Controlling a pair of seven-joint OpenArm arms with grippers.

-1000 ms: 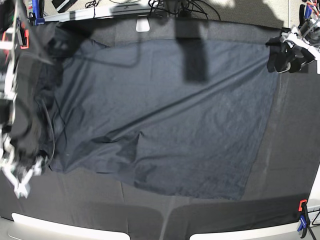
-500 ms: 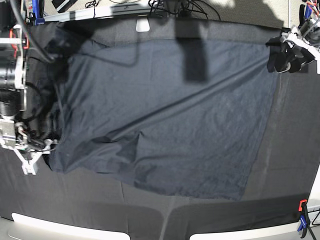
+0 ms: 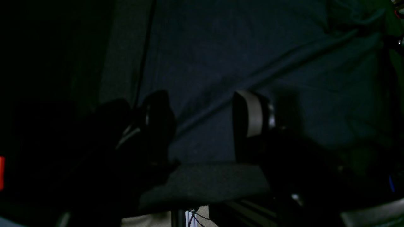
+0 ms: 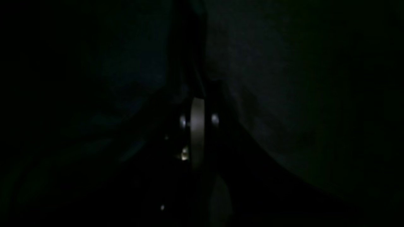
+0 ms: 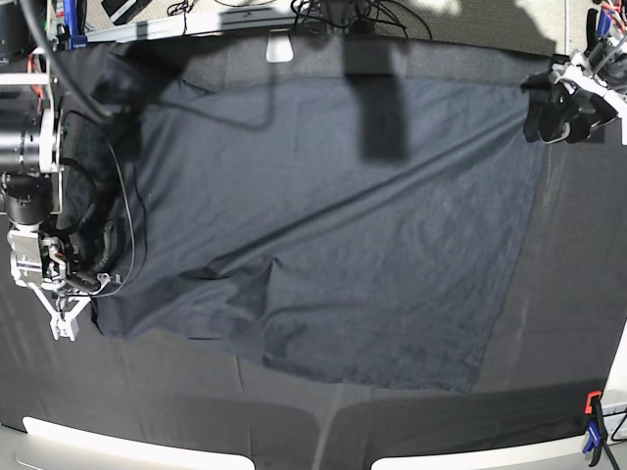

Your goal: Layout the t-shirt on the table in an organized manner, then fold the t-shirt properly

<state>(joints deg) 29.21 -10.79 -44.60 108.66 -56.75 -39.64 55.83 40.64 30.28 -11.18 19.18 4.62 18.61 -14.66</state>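
right gripper [image 5: 65, 328] just snapped closed at shirt [image 5: 333, 225] edge, catch unclear | left gripper [image 5: 560, 113] part open | spreading on counter [image 5: 568, 323] unfinished

The t-shirt [image 5: 333, 225] lies spread over the middle of the desk [image 5: 176, 411] — the right claw [image 5: 67, 318] at its left edge, the left claw [image 5: 558, 110] at its upper-right corner.

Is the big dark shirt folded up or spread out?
Spread out. The large dark charcoal fabric t-shirt lies open across the black-clothed table, only wrinkled, with a diagonal crease.
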